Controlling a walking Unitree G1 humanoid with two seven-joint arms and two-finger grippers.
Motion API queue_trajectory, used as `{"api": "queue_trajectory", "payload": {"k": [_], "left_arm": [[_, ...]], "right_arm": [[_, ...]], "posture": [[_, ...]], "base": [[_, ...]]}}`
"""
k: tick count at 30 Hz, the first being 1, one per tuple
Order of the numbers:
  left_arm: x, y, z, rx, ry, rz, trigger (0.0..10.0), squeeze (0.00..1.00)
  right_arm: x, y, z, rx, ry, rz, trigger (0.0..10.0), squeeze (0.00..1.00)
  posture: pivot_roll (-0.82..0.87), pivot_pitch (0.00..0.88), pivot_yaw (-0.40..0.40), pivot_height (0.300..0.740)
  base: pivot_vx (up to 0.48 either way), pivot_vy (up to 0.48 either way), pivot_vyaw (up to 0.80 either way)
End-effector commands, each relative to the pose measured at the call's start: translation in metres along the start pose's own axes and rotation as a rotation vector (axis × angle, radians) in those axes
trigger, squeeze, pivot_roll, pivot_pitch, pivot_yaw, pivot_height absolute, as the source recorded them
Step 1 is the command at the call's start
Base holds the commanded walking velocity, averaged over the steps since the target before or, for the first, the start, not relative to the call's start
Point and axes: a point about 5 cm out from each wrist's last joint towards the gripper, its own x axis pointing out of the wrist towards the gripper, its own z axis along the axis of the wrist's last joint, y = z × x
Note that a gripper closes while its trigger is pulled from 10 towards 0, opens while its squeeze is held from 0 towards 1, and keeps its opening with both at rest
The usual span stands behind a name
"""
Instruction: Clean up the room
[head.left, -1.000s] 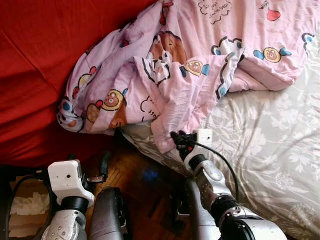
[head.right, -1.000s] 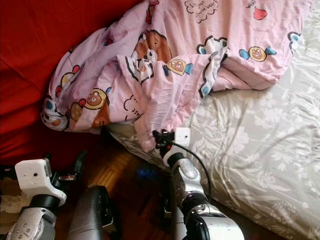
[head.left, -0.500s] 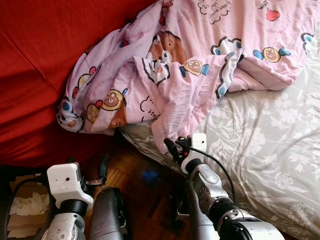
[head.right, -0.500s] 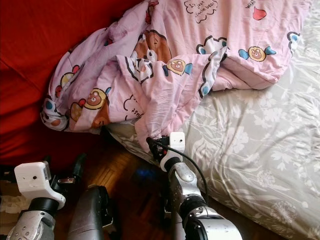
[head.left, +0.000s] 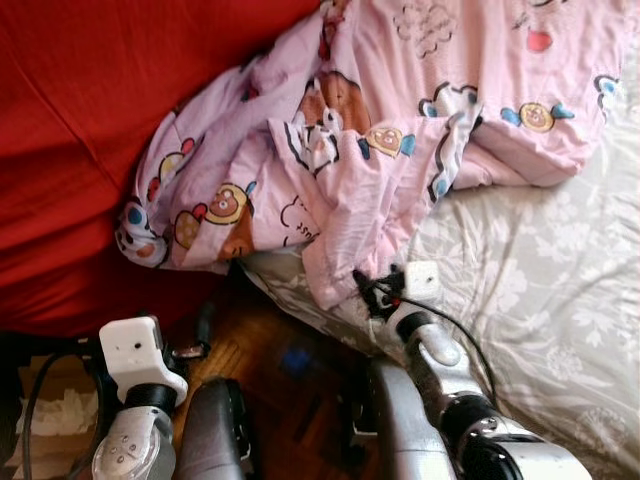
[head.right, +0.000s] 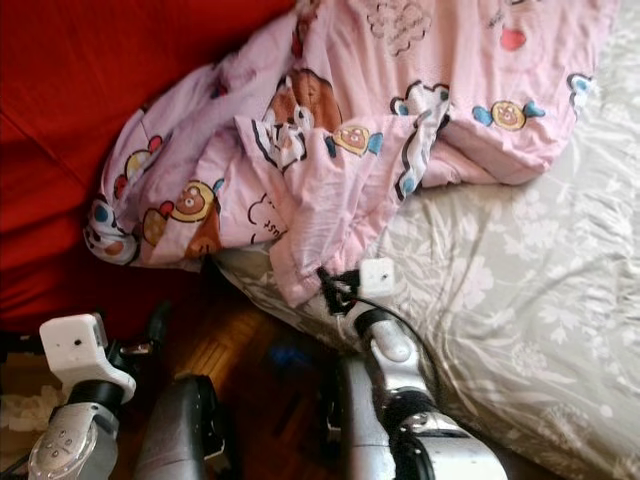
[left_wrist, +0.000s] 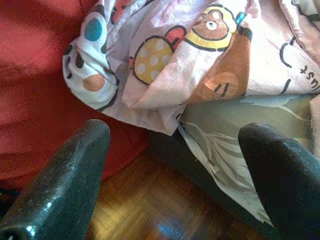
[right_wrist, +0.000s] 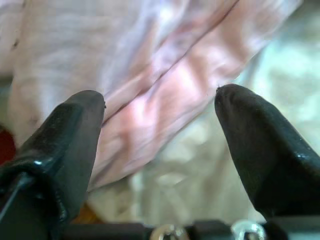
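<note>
The bed (head.left: 540, 270), under a grey floral sheet, fills the right of the frame. A crumpled pink cartoon-print duvet (head.left: 380, 130) lies on it at upper centre, spilling over the bed's corner. Wooden parquet floor (head.left: 270, 350) shows at lower centre.

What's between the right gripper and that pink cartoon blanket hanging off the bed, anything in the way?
Nothing visible. The right gripper, fingers open, sits right at the hanging corner of the pink blanket, over the edge of the floral bedsheet. The right wrist view shows pink fabric directly between the fingers.
</note>
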Motion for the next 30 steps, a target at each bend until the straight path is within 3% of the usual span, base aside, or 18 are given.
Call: {"api": "queue_trajectory", "payload": {"k": [1,5,9,14,30], "left_arm": [[-0.002,0.010,-0.014,0.004,0.042,0.022,10.0,0.00],[0.003,0.014,-0.020,0.008,0.047,0.029,10.0,0.00],[0.008,0.019,-0.036,0.011,0.079,0.035,10.0,0.00],[0.015,0.021,-0.049,0.003,0.104,0.050,10.0,0.00],[0.023,0.024,-0.061,0.014,0.111,0.043,10.0,0.00]], "right_arm": [[-0.014,-0.010,-0.014,0.009,0.023,-0.027,10.0,0.00],[-0.022,-0.019,-0.019,-0.001,0.028,-0.057,10.0,0.00],[-0.042,-0.031,-0.040,-0.001,0.102,-0.123,10.0,0.00],[-0.058,-0.033,-0.060,0.034,0.162,-0.169,10.0,0.00],[-0.046,-0.026,-0.054,0.075,0.159,-0.204,10.0,0.00]], "posture": [[0.17,0.329,-0.166,0.626],[0.16,0.265,-0.166,0.626],[0.15,0.197,-0.160,0.626],[0.15,0.163,-0.155,0.626],[0.16,0.138,-0.132,0.626]], "base": [[0.000,0.000,0.00],[0.000,0.000,0.00],[0.000,0.000,0.00],[0.000,0.000,0.00],[0.000,0.035,0.00]]}}
